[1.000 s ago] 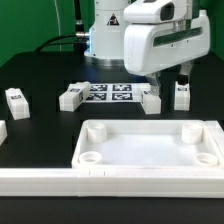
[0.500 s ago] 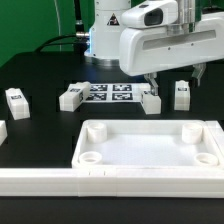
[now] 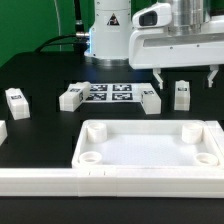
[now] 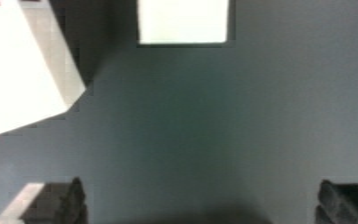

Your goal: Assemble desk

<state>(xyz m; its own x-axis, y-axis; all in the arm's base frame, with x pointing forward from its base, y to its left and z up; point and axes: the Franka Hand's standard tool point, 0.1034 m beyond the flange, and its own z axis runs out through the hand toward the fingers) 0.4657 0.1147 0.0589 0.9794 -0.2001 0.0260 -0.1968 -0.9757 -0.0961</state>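
The white tray-like tabletop [image 3: 150,150] lies at the front with round sockets in its corners. White tagged legs lie behind it: one [image 3: 16,101] at the exterior view's left, one [image 3: 70,96] and one [image 3: 150,99] beside the marker board, and one [image 3: 182,94] at the right. My gripper [image 3: 186,77] hangs open and empty in front of the right-hand leg, not touching it. In the wrist view the gripper [image 4: 202,205] shows two spread fingertips [image 4: 55,200] over bare dark table. A white leg [image 4: 181,22] and another white part [image 4: 25,75] lie beyond them.
The marker board [image 3: 110,93] lies flat between two legs. A white rail [image 3: 40,180] runs along the table's front edge against the tabletop. Another white part [image 3: 2,131] is cut off at the exterior view's left edge. The robot base [image 3: 105,40] stands behind.
The gripper has come down slightly and moved toward the exterior view's right, staying open. No part has moved.
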